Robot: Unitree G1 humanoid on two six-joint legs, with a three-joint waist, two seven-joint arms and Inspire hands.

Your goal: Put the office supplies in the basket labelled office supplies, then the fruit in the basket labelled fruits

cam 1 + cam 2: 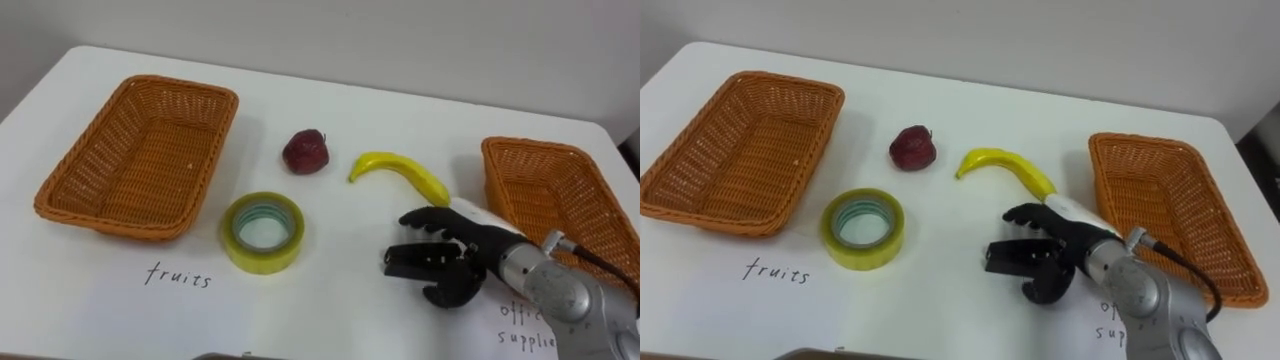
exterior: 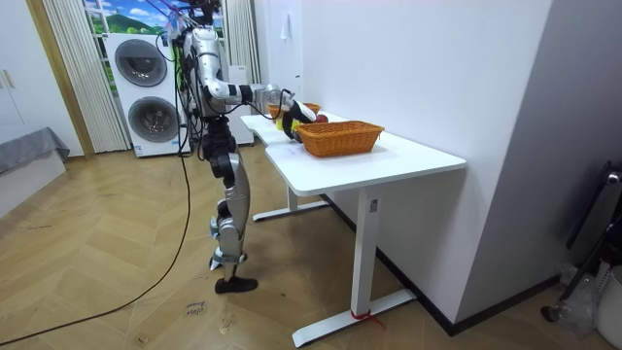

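Counter (image 1: 330, 300), white, holding:
- Tape roll (image 1: 262, 232): lies flat between the baskets. Probably light, stiff and smooth-sided; best pinched across its wall through the hole.
- Banana (image 1: 400, 172) and dark red fruit (image 1: 305, 151): further back. Likely soft and easily bruised; grip mid-body.
- Left basket (image 1: 130, 150) and right basket (image 1: 550, 200): both empty.
- Right hand (image 1: 452, 263): near the banana, fingers loosely spread, holding nothing.

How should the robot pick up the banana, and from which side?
Grip the banana round its thick middle, coming from above on the near side. It lies flat on the table, arching away from the robot, and the open right robot hand is already just in front of it. The tapered ends would probably slip.
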